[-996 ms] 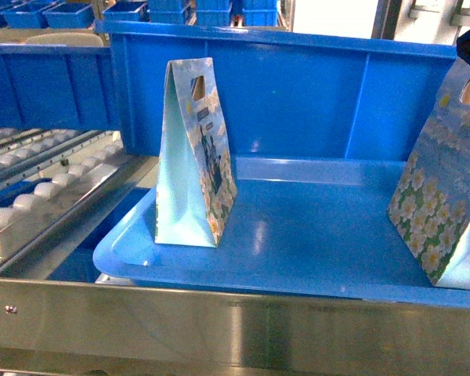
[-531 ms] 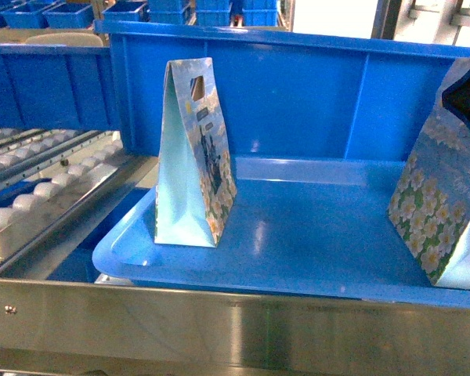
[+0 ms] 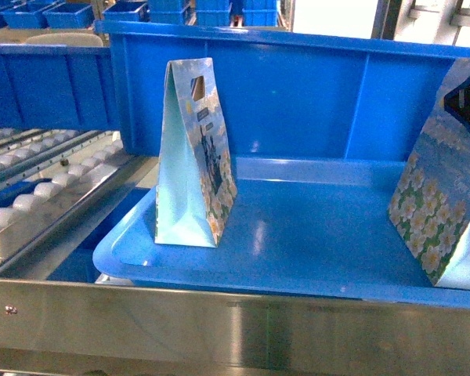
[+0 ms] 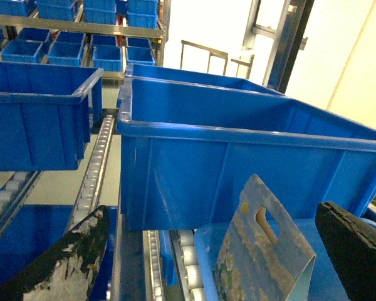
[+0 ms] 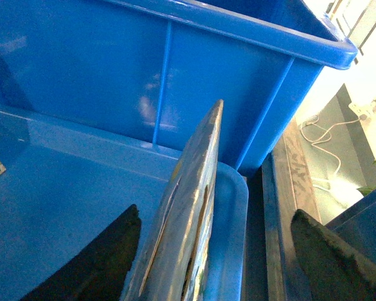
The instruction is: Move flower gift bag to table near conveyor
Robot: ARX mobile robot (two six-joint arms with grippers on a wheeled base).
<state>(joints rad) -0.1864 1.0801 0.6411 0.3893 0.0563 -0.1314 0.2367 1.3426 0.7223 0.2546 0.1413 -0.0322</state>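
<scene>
Two flower gift bags stand upright on a blue tray (image 3: pixel 298 258): one bag (image 3: pixel 194 157) near the tray's left edge, the other bag (image 3: pixel 442 204) at its right edge, with a tall blue bin (image 3: pixel 298 102) right behind the tray. The right tool (image 5: pixel 207 251) straddles the right bag's top, fingers spread apart on either side, and the left tool (image 4: pixel 219 257) is likewise open but clear of the left bag's top. Left of the tray slope the conveyor's (image 3: pixel 39 188) white rollers, a steel rail (image 3: pixel 219 329) runs in front, and more blue bins (image 4: pixel 62 50) sit on racks behind.
</scene>
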